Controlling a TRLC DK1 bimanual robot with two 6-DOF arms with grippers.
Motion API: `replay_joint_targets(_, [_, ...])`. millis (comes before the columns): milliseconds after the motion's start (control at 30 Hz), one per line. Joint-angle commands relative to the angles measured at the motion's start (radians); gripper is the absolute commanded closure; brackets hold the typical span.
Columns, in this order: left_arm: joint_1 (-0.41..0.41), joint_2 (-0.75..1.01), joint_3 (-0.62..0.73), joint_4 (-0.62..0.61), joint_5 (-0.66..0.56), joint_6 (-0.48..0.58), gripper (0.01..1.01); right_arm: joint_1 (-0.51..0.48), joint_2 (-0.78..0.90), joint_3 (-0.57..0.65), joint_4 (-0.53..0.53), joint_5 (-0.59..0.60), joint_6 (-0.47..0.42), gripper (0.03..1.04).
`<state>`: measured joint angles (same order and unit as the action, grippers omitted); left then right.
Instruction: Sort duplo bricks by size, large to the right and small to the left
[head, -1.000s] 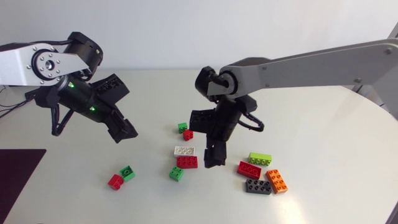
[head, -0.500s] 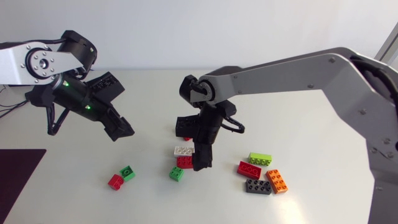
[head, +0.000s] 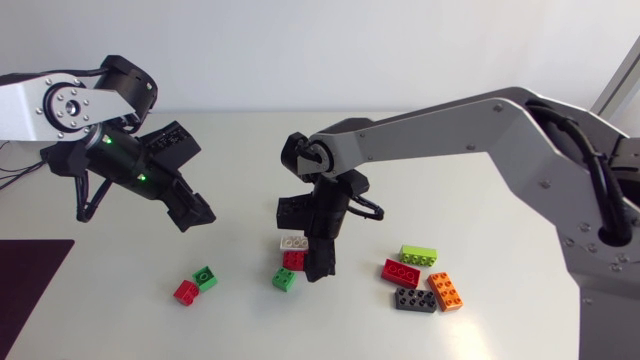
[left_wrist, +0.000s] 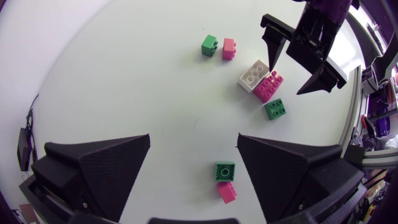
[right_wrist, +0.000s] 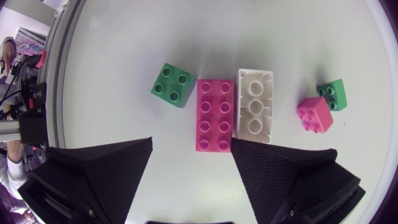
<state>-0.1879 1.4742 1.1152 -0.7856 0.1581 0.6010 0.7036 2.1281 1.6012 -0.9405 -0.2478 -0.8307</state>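
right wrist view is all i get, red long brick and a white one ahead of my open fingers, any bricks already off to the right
observer: yes, four long ones lie grouped to the right of the right gripper: lime brick, second red brick, black brick, orange brick.
operator: and to the left
observer: a small red brick and a small green brick lie side by side.
operator: where's the left arm
observer: the left gripper hangs open with that small pair ahead of it.
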Motion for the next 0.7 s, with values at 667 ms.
replay_joint_targets(667, [-0.004,-0.003,-0.023,0.003,0.004,-0.020,0.054,-0.015,0.039,0.043,-0.044,-0.002,-0.007,0.16])
